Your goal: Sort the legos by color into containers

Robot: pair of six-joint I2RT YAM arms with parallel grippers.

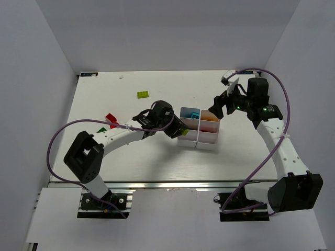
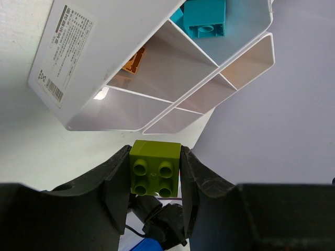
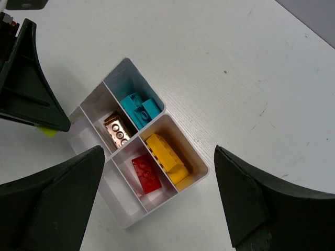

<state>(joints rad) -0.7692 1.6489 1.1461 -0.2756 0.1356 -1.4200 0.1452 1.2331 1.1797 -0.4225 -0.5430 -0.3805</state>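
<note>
1. Lime green lego (image 2: 155,168) sits pinched between the pads of the left claw (image 2: 155,172), studs facing the wrist camera. It is just beside the near-left edge of the containers (image 1: 207,142) and not yet over any bin.
2. Choose the bin first. The cyan lego (image 2: 205,18), orange lego (image 3: 119,130), red lego (image 3: 146,174) and yellow lego (image 3: 166,157) each occupy a bin. That leaves the two empty bins (image 3: 86,123) on the side of the containers nearest the left claw for the lime one.
3. Carry the brick over that bin's rim with room beneath it. The containers look light, so a bump against the wall would likely shove them across the desk (image 1: 157,157).
4. Centre over the opening, lower a little, then let go. The bins are narrow, and an off-centre drop could catch on a divider.
5. Right claw (image 1: 220,107) hangs at the far-right side of the containers, spread wide and grasping nothing. I would leave it there, out of the left arm's path.
6. Another lime lego (image 1: 142,94) lies well apart from the containers, to their far left. It belongs in the same bin.
</note>
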